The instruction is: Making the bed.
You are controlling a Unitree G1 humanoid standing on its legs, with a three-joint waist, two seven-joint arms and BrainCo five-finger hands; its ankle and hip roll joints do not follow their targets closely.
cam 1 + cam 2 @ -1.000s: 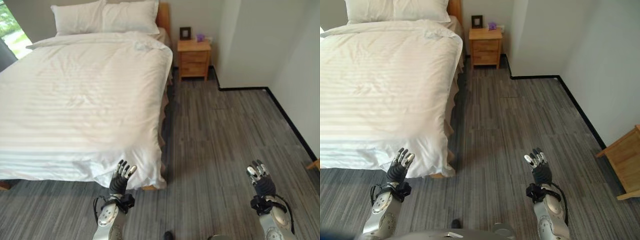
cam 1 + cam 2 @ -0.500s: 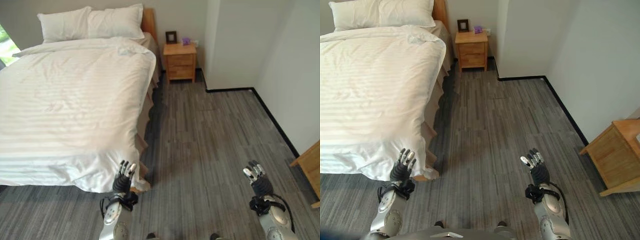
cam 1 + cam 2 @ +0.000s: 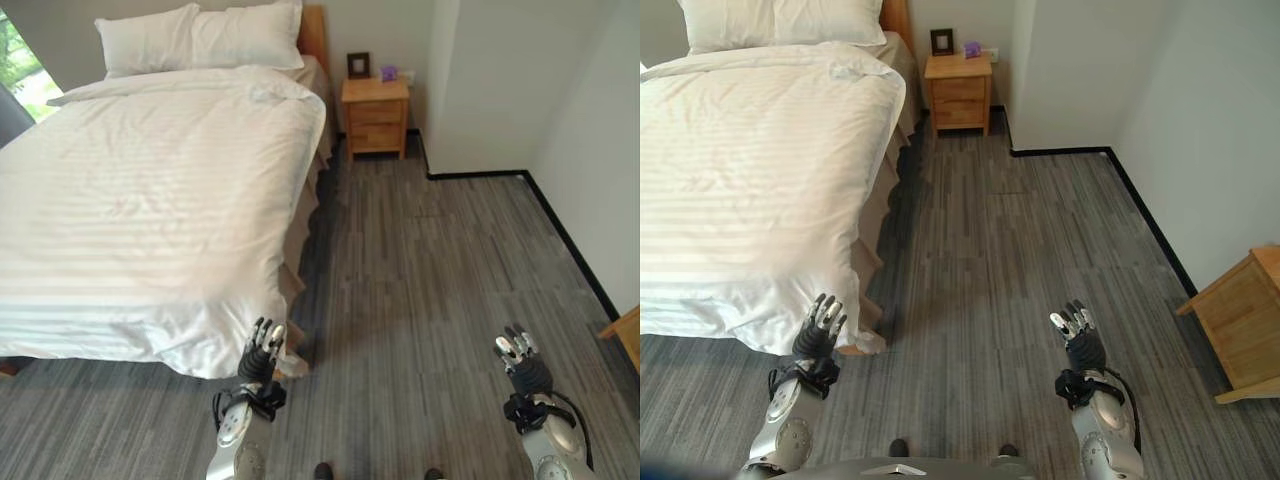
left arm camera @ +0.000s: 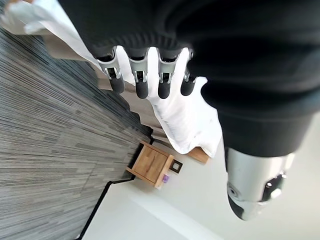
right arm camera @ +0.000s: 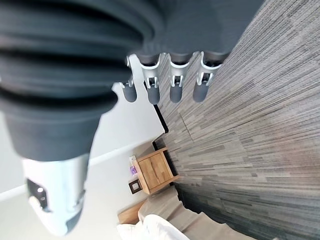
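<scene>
The bed [image 3: 300, 200] was seen in the upper left part of the head views, with its long axis running from the foot corner near the robot up to the wooden headboard at the far wall. It was covered by a white striped duvet [image 3: 150, 190], which lay mostly flat and hung over the foot edge and the side edge. Two white pillows [image 3: 200, 35] were placed side by side at the head end of the bed, which suggests the bed was already largely made.

At the foot corner of the bed, the duvet corner [image 3: 285, 360] hung a little bunched, close to the floor. The left hand [image 3: 263, 350] was held just in front of this corner, with its fingers straight and relaxed and nothing grasped; it was probably placed there to reach the hanging cloth. Whether it touched the cloth could not be told.

The right hand [image 3: 518, 355] was held well apart from the bed, over the grey carpet [image 3: 450, 260], also released and empty.

Beside the head end of the bed a wooden nightstand [image 3: 376, 115] was standing against the wall.
</scene>
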